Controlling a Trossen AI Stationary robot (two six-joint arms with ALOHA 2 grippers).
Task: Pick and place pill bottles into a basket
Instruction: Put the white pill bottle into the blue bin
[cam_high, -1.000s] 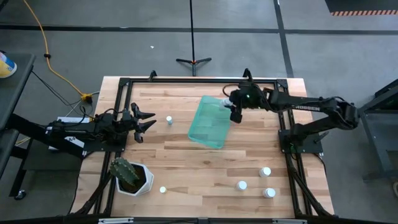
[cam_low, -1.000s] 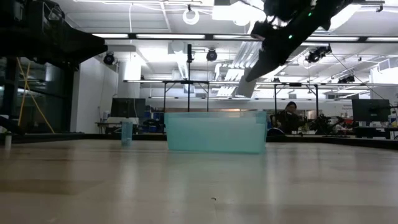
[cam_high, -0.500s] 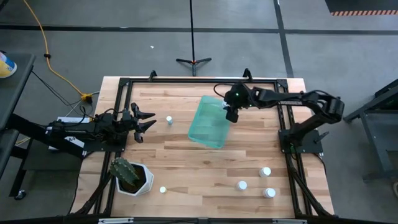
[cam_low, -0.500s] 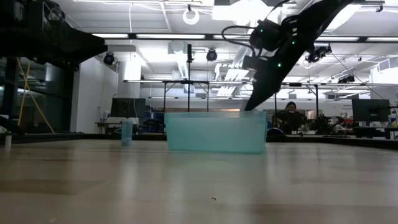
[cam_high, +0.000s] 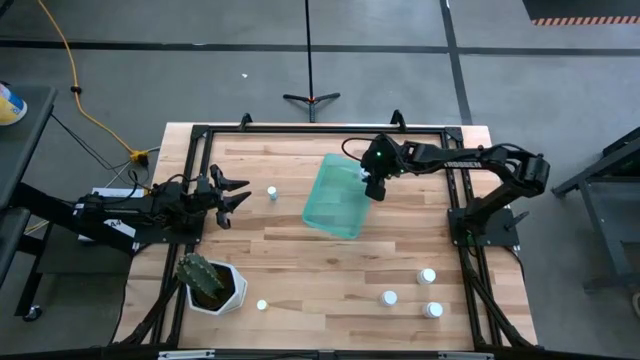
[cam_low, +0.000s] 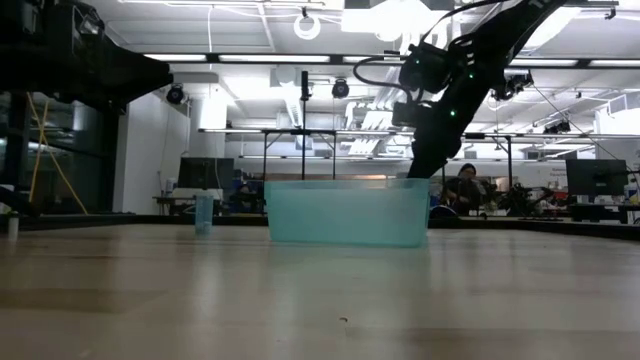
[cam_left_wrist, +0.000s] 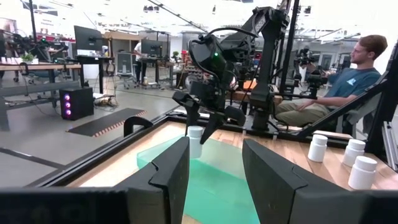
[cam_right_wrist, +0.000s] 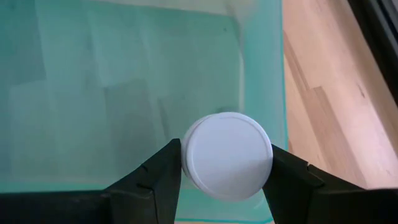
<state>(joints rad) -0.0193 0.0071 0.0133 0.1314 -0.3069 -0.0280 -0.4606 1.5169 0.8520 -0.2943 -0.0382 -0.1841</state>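
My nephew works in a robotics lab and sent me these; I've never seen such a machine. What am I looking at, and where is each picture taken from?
These are two dark robot arms at a wooden table, each ending in two jaws. One picture looks straight down, one looks level across the tabletop, and two come from cameras on the arms' wrists.

The right gripper holds a white pill bottle over the teal basket. The left gripper waits at the table's left side, jaws open and empty.

More pill bottles stand loose: one near the left gripper, three near the right front corner, one beside a potted cactus.
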